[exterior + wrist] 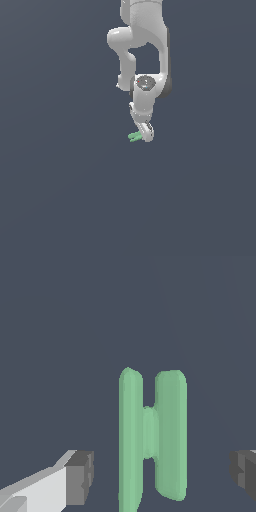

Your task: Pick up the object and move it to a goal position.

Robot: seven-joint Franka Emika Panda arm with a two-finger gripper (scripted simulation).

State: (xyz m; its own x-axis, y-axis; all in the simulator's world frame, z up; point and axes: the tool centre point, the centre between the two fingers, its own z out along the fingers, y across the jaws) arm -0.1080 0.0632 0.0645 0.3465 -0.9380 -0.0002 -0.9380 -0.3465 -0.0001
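Observation:
The object (150, 436) is a bright green flat piece made of two long bars joined by a short bridge. In the wrist view it lies between my two grey fingertips, with clear gaps on both sides. My gripper (162, 473) is open around it and touches nothing. In the exterior view the object (134, 136) shows as a tiny green shape on the exterior view's left of the white gripper (146, 133), which hangs low over the floor and hides part of it.
The white arm (142, 45) reaches down from the top of the exterior view. A plain dark grey-blue floor (60, 190) lies all around.

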